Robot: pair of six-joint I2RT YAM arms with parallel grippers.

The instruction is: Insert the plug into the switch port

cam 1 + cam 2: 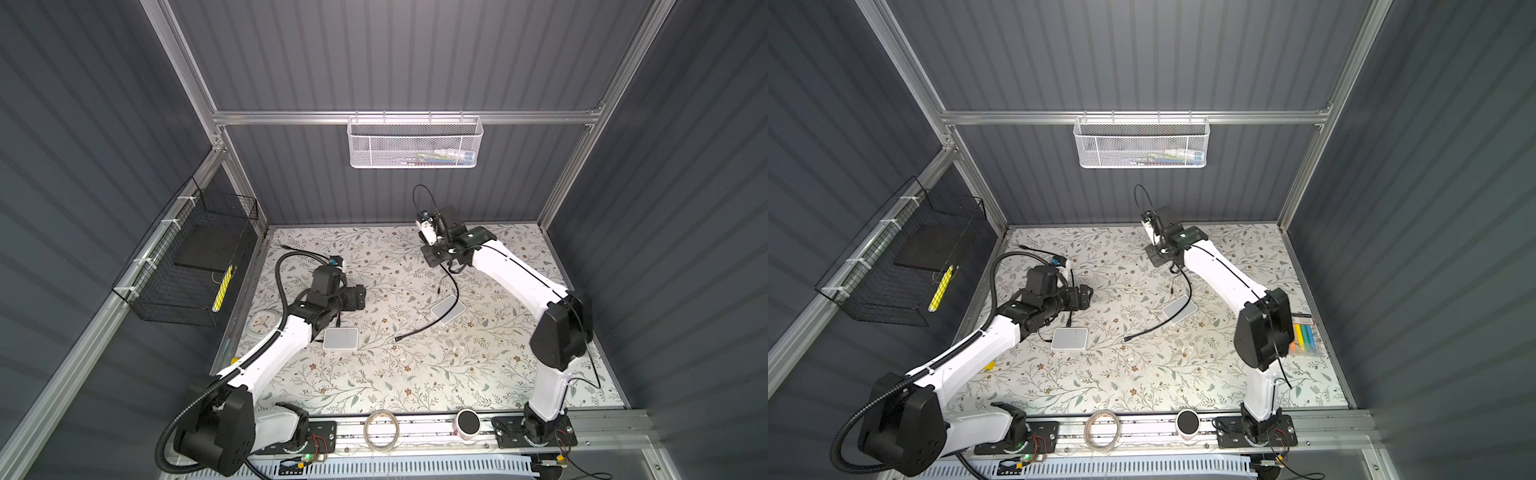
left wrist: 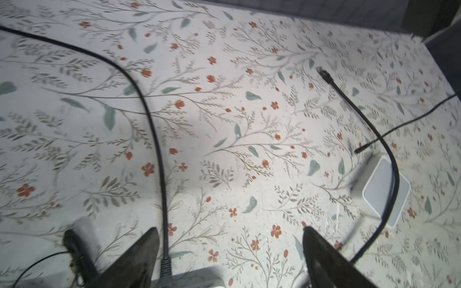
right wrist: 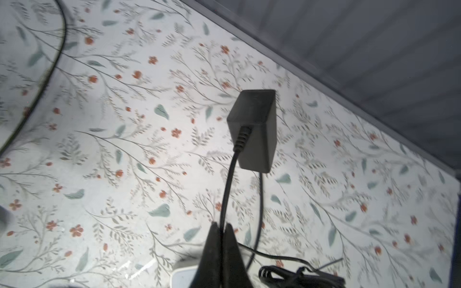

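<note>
My right gripper point(image 3: 220, 228) pinches the adapter cord point(image 3: 228, 179), black adapter brick point(image 3: 257, 129) just past it. My left gripper point(image 2: 230, 230) is spread wide, a black cable point(image 2: 154, 139) lying on the table below its fingers point(image 2: 139, 254).

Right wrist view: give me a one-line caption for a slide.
Right hand shut on the thin black cable leading to a boxy black adapter, floral tabletop behind.

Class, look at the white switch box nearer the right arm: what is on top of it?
A black cable crosses over the top of the white switch box; nothing else is on it. The strip of lid beneath the cable is covered.
</note>
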